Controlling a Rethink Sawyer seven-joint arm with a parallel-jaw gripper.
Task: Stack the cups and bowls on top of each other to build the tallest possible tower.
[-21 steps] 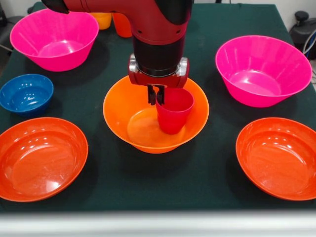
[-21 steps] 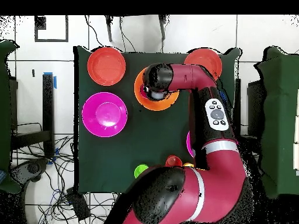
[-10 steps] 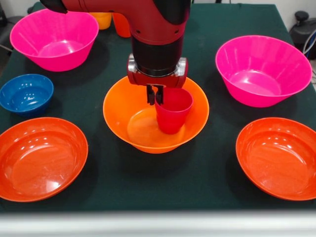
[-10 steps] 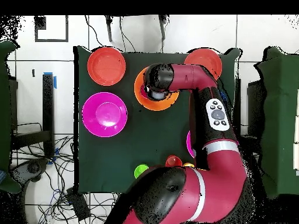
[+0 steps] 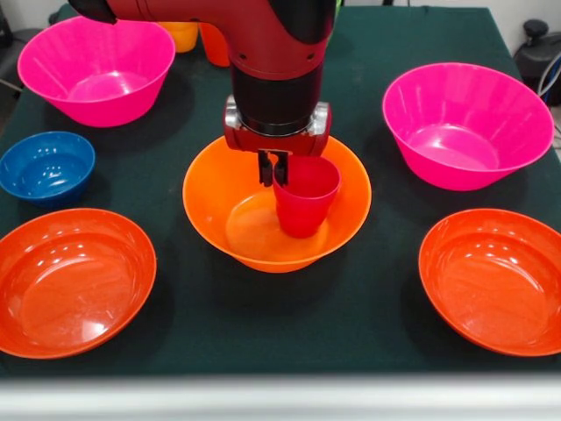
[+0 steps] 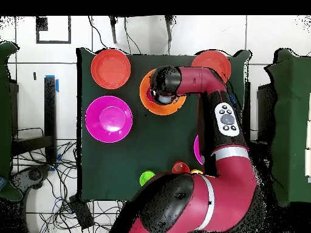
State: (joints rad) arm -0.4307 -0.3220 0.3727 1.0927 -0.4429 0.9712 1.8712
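Six bowls: all sit on the green table (image 5: 368, 324), the others placed around the large orange bowl.
Arm: red and black arm (image 5: 272, 53) comes down over the large orange bowl; from overhead the arm (image 6: 206, 91) covers most of that bowl.
Large orange bowl: large orange bowl (image 5: 223, 219) stands upright at the middle of the table; overhead only its rim (image 6: 146, 100) shows past the arm.
Pink bowls: in the front view one pink bowl (image 5: 96, 70) is up and to the left of the large orange bowl, the other pink bowl (image 5: 465, 127) is to its right; both upright and well apart from it.
Red-orange bowls: one shallow red-orange bowl (image 5: 70, 281) lies down-left of the large orange bowl, the other shallow red-orange bowl (image 5: 495, 281) down-right; neither touches it.
Blue bowl: small blue bowl (image 5: 46, 165) sits left of the large orange bowl, between the left pink bowl and the left shallow one.
Red cup: red cup (image 5: 304, 197) is inside the large orange bowl, mouth up, tilted slightly; whether its base touches the bowl's floor I cannot tell.
Gripper: gripper (image 5: 273, 168) has its dark fingers (image 5: 266, 168) pinched together on the red cup's left rim.
Other cups: orange cup (image 5: 215, 42) and yellow cup (image 5: 182, 35) stand behind the large orange bowl, partly hidden by the arm; green cup (image 6: 146, 178) barely shows in the front view, near the robot's base.
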